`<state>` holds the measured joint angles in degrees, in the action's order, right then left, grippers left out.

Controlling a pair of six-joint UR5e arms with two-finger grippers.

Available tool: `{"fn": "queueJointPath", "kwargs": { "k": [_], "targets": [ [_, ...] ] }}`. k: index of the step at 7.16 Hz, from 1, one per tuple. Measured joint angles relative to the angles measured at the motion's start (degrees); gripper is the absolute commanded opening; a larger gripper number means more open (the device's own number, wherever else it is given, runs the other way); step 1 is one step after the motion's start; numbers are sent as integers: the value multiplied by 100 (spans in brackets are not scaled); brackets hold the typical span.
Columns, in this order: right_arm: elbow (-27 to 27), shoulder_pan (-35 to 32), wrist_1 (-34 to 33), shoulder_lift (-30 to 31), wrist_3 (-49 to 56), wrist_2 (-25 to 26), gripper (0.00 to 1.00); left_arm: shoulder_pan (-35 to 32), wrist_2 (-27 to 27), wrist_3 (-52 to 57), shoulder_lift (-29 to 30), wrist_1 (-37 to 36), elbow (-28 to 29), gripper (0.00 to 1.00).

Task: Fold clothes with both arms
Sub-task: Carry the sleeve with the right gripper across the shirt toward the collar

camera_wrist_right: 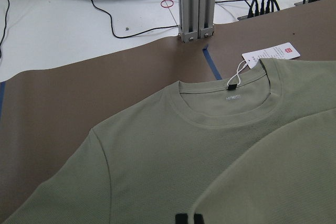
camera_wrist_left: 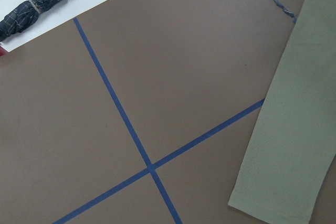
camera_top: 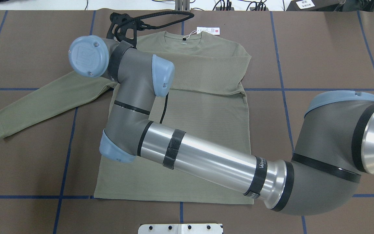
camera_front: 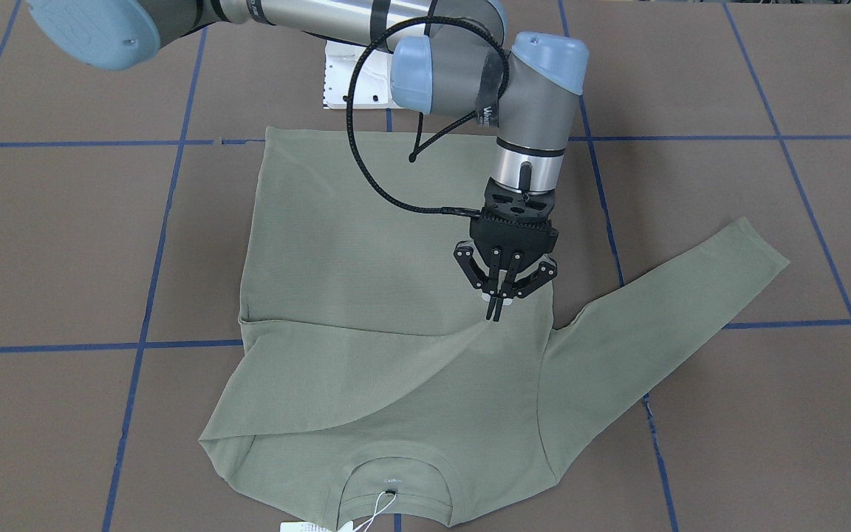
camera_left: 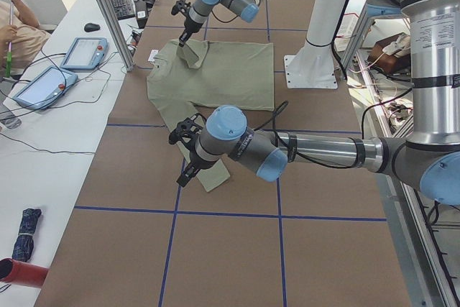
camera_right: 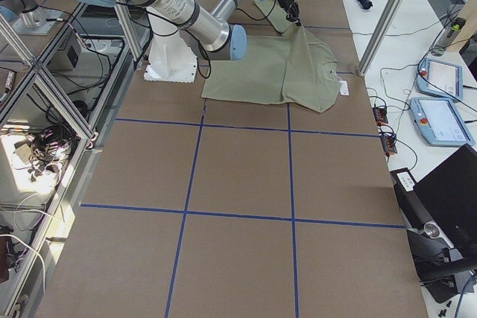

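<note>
The sage-green long-sleeved shirt [camera_front: 366,251] lies flat on the brown table, collar [camera_front: 392,480] and white hang tag [camera_top: 208,30] at the far side from the robot. One sleeve is folded across the chest. My right gripper [camera_front: 496,314] reaches across and is shut on that sleeve's end, which peaks up to the fingertips [camera_wrist_right: 181,219]. The other sleeve [camera_front: 677,310] lies stretched out to the side. My left gripper [camera_left: 185,172] hovers by that sleeve's cuff [camera_wrist_left: 273,203]. It shows only in the exterior left view, so I cannot tell its state.
The white pedestal base [camera_front: 351,74] stands at the shirt's hem side. Blue tape lines [camera_top: 67,143] grid the table. A rolled umbrella [camera_wrist_left: 34,1], control tablets [camera_left: 83,52], cables and an aluminium post [camera_wrist_right: 197,3] are on the operators' side. A person [camera_left: 18,30] sits there.
</note>
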<state>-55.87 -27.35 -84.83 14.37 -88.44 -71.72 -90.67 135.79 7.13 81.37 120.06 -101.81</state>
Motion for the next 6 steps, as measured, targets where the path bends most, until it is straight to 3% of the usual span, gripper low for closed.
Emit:
{"fn": "queueJointPath", "kwargs": {
  "k": [1,2,3,6],
  "targets": [
    [289,61,267,-121,-105,105,37,0,0,0,1,0,5,100],
    [513,80,487,-219,-168,164,75,2,0,-1,4,0,12,100],
    [652,83,591,-294,-193,195,95,4,0,1,5,0,15,100],
    [830,-1,644,-449,-135,55,99,3,0,-19,54,2,17,100]
  ]
}}
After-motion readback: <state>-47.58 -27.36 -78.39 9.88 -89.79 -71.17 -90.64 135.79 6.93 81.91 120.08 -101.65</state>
